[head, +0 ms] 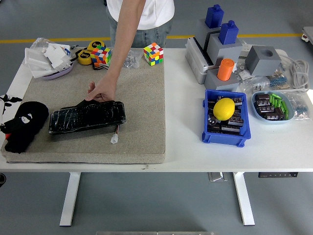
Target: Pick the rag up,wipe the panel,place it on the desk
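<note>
Head view: your black panel (87,117) lies on the tan mat (142,98), left half of the white tabletop (181,147). A person's hand (101,91) rests on its far edge, fingers (91,88) bent down, touching. Black rag (23,125) sits bunched just left of the panel. The right robot hand doesn't show, so you cannot read its fingers.

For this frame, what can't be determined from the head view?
- Rag: a black cloth-like shape lies at the mat's left edge; too dark to confirm.
- Robot hands: the right one is not in the frame.
- Panel: its far edge is hidden under the person's hand.
- Blue bin: contents are partly hidden by the lemon.
- Person: cut off by the top edge.
</note>
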Robot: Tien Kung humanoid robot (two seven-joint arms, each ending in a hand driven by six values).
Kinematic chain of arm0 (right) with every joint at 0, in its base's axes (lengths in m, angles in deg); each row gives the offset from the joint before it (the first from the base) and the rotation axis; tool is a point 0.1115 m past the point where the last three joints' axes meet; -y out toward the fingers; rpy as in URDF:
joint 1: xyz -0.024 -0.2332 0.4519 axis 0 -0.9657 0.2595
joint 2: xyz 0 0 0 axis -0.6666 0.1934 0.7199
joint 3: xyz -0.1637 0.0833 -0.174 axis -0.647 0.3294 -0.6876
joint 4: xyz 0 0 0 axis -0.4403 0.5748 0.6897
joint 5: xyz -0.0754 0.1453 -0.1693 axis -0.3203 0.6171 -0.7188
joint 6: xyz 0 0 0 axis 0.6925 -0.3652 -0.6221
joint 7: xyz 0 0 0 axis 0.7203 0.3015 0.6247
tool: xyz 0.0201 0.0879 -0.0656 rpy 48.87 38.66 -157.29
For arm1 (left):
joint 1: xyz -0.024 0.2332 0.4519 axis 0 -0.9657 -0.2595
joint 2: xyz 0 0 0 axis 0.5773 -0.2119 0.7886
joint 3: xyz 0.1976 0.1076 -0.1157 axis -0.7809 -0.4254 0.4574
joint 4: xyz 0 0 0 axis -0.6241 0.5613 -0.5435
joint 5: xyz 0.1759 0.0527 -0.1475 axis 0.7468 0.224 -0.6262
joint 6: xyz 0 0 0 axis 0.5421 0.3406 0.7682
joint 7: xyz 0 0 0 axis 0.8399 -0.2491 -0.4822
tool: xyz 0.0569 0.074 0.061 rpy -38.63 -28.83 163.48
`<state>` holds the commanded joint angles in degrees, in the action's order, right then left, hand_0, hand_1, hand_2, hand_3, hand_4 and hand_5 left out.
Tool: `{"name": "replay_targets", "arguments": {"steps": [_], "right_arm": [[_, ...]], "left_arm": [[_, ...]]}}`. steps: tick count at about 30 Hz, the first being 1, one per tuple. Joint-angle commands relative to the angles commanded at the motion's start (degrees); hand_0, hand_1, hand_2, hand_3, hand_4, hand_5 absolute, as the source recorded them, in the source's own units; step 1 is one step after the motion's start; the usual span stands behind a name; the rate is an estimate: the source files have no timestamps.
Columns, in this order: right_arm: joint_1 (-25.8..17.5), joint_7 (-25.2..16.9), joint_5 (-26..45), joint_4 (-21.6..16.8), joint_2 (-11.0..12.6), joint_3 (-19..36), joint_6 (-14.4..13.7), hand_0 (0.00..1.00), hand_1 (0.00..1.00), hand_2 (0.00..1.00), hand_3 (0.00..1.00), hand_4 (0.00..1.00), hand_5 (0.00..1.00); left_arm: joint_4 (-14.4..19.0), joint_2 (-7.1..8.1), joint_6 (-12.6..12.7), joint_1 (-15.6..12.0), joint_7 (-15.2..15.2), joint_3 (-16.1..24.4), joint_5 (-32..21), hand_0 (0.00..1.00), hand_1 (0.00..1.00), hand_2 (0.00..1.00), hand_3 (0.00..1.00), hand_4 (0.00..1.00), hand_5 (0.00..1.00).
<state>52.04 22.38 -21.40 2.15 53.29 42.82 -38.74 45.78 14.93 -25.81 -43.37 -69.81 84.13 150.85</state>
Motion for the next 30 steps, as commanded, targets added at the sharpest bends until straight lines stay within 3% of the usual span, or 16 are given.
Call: {"name": "replay_targets", "arguments": {"steps": [30], "right_arm": [[-0.2,-0.1,0.0,0.0,-0.1,1.1,-0.1,0.748,0.645,0.692,0.591,0.957,0.580]], "left_arm": [[-6.4,-4.68,0.3,3.4,0.4,-3.0,-2.6,0.561,0.675,0.725,0.632,0.841,0.383]]}}
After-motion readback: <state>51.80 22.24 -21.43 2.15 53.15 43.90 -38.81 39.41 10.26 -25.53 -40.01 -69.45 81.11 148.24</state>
